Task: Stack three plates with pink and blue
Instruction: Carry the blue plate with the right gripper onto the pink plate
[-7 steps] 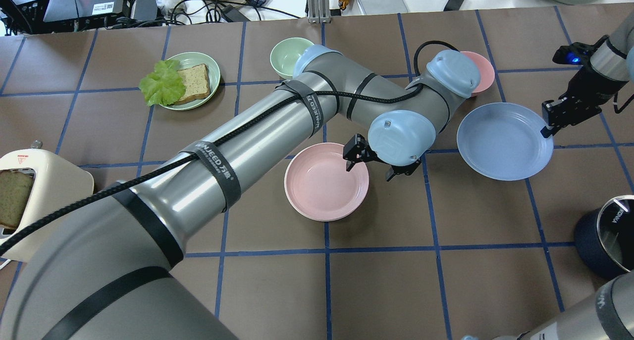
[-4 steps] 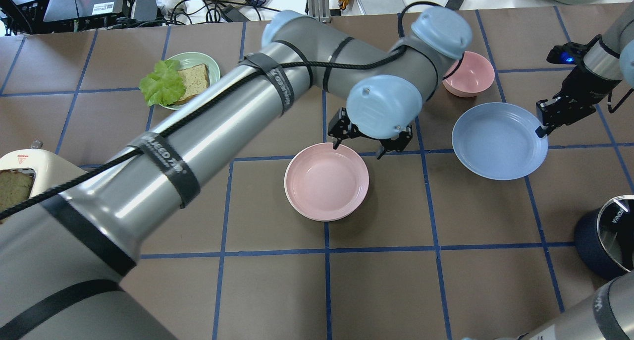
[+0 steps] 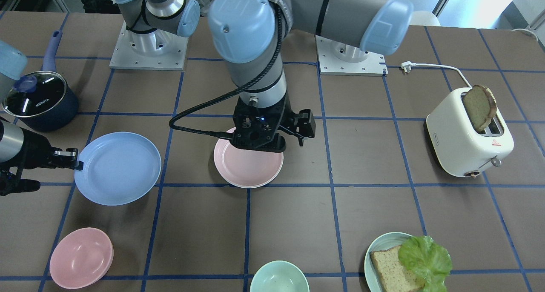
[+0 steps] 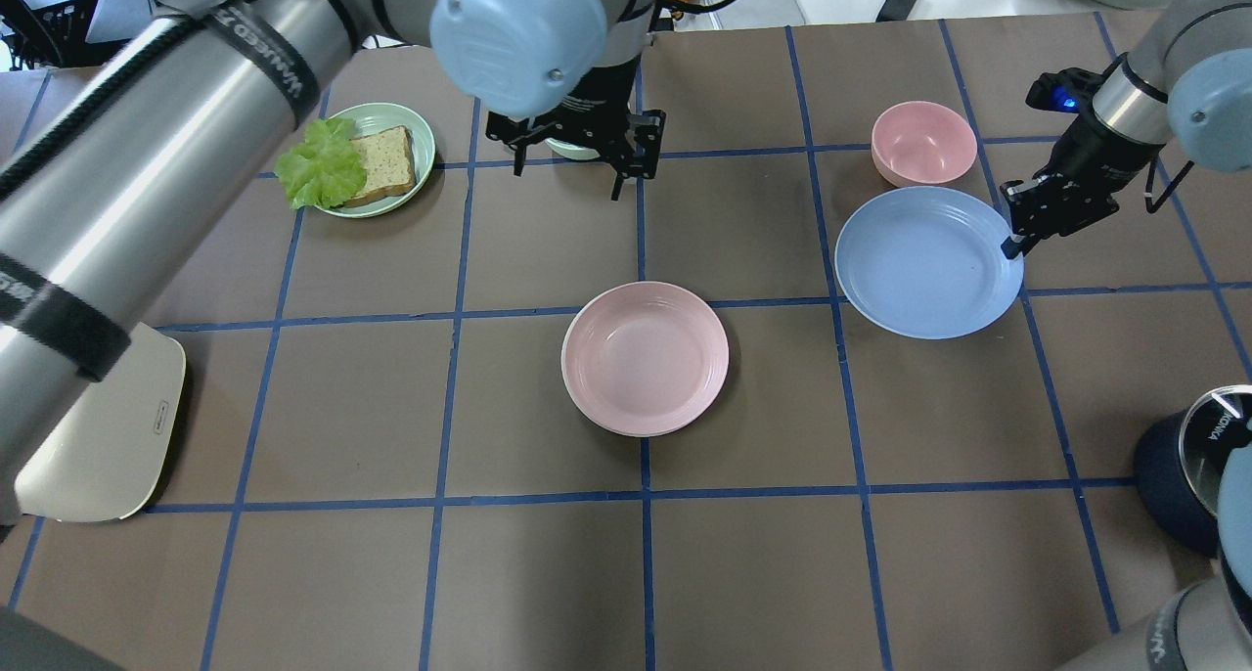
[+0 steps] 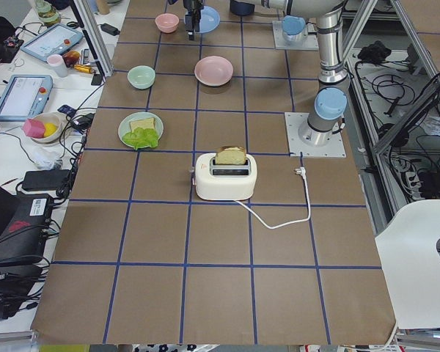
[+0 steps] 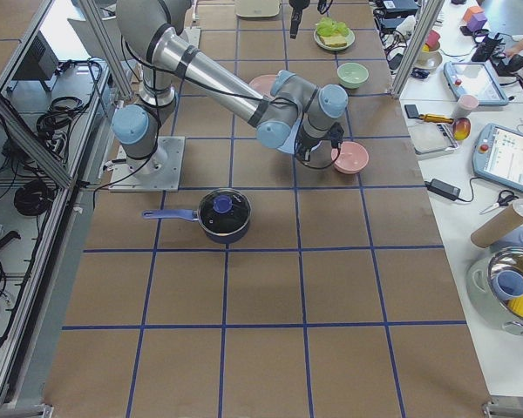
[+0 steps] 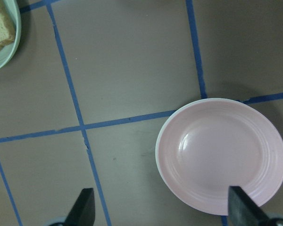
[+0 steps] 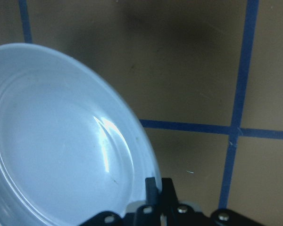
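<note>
Pink plate [image 4: 644, 358] flat at table centre, pale edge under it, possibly a second plate, blue plate [image 4: 924, 265] well apart beside pink bowl [image 4: 923, 141], rim pinched by right gripper [image 4: 1012, 246], left gripper [image 4: 566, 174] high above table, jaws spread, empty.

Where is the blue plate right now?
In the overhead view's right half, beside the pink bowl, the blue plate has its rim pinched by the right gripper.

Pink plate [image 4: 646, 358] flat, upright, table centre, pale rim showing beneath. Light blue plate [image 4: 924, 260] well apart, rim pinched by right gripper [image 4: 1009, 247].
</note>
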Controlling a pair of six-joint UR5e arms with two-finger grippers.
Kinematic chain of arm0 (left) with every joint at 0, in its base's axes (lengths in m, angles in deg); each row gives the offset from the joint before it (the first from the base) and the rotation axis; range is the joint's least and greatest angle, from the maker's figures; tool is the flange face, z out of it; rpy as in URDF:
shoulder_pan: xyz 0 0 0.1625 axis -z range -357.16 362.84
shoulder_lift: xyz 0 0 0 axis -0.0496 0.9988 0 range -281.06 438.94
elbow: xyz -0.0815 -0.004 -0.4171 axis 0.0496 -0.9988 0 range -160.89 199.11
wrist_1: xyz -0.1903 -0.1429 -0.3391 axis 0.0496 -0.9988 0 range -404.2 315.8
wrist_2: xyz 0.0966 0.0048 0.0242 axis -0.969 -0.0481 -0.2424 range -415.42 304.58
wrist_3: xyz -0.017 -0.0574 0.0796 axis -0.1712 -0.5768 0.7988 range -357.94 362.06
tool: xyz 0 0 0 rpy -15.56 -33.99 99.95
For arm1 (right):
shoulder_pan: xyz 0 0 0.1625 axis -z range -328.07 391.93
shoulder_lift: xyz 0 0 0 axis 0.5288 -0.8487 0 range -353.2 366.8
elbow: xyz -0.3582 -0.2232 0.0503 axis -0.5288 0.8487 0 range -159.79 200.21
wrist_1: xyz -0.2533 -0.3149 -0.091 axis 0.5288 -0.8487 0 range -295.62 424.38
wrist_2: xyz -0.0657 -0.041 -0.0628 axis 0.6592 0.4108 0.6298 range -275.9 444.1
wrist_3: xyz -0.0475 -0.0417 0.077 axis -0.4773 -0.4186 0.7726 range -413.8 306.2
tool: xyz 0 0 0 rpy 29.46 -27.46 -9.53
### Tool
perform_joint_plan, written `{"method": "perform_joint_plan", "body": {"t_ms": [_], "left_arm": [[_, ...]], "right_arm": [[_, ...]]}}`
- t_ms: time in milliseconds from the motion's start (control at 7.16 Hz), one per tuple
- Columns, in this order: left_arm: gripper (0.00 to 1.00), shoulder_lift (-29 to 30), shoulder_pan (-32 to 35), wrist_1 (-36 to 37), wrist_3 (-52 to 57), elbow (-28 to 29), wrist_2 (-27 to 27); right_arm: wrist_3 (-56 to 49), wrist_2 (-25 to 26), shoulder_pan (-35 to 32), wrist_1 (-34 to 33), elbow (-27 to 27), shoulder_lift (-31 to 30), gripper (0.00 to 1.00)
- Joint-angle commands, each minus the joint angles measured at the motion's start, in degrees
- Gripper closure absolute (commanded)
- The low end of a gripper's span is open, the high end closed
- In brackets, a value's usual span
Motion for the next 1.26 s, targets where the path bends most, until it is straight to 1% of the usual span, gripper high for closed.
{"method": "perform_joint_plan", "body": {"t_ms": [0,140,279,559,838,1118], "left_arm": [[0.0,-2.62,-4.86,-0.04,5.78,-0.21,0.13],[0.0,-3.76,-7.4,-0.04,8.59,-0.22,0.3],[0.0,-4.9,-9.95,-0.04,11.14,-0.22,3.79],[0.0,-7.19,-11.73,-0.39,12.05,-0.22,4.7],[0.0,-8.16,-13.22,-2.4,12.14,-0.48,4.87],[0.0,-9.39,-14.54,-2.59,12.23,-0.48,5.49]], "right_arm": [[5.44,-2.26,-1.92,1.75,-1.31,-2.98,1.0],[7.46,-1.75,-4.72,0.97,-4.37,-5.7,1.0],[9.92,-2.0,-6.49,0.35,-6.84,-7.9,1.0],[15.89,-2.27,-9.13,-2.53,-9.75,-8.71,1.0],[25.71,-2.36,-16.04,-3.69,-10.02,-9.59,1.0],[30.49,-2.53,-19.32,-4.22,-9.76,-9.68,1.0]]}}
